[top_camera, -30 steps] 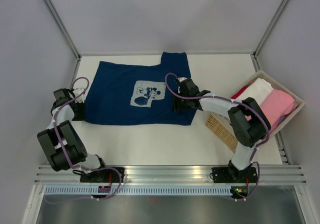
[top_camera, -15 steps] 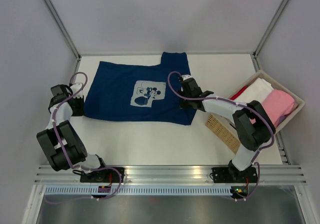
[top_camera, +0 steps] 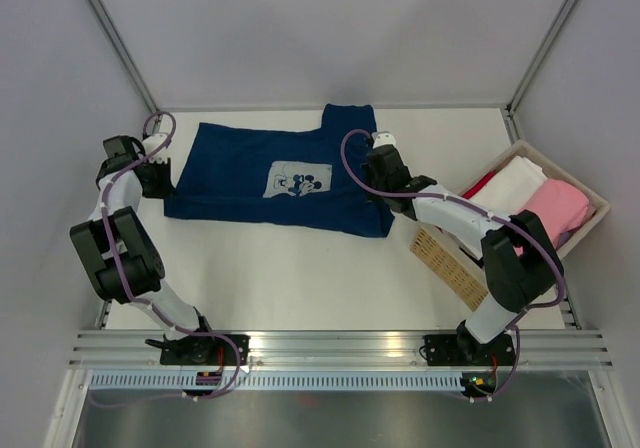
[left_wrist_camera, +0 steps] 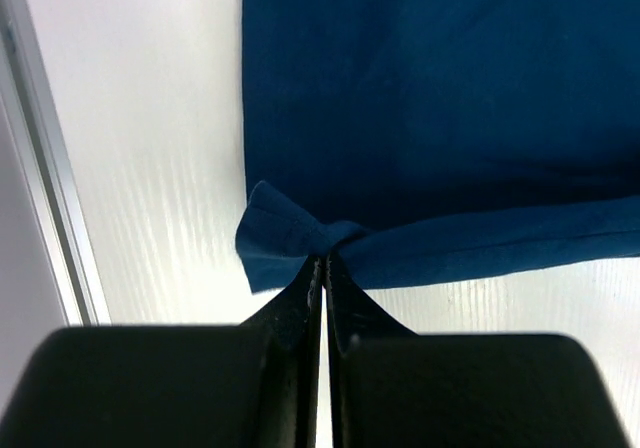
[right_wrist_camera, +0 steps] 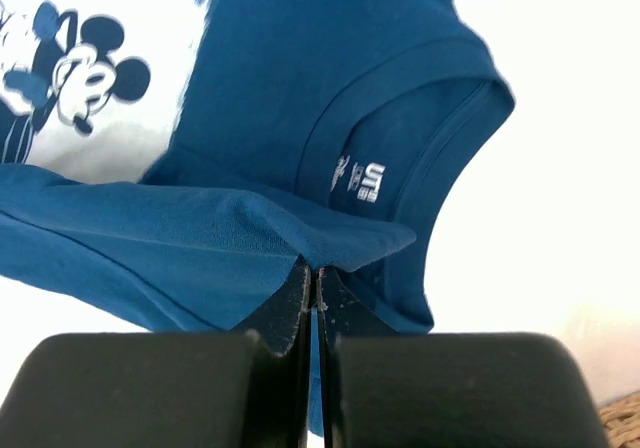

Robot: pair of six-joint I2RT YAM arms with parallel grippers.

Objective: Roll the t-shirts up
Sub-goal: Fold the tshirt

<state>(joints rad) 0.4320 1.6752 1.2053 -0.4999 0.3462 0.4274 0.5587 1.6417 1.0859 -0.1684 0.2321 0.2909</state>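
A navy blue t-shirt [top_camera: 235,173] with a white-and-pale-blue cartoon print [top_camera: 297,183] lies spread across the back of the white table [top_camera: 300,278], collar to the right. My left gripper [top_camera: 160,176] is shut on the shirt's near-left hem corner [left_wrist_camera: 300,233], which bunches up at the tips of the left gripper [left_wrist_camera: 323,260]. My right gripper [top_camera: 377,180] is shut on a lifted fold of the shirt beside the collar [right_wrist_camera: 400,158]; the cloth drapes over the tips of the right gripper [right_wrist_camera: 314,268].
A grey basket [top_camera: 592,190] at the right edge holds folded white, pink and red cloths. Its woven side shows in front. Metal frame posts and grey walls close in the table's back and sides.
The right gripper has shut on the shirt. Both grippers have moved toward the back of the table, drawing the shirt's near edge up and over.
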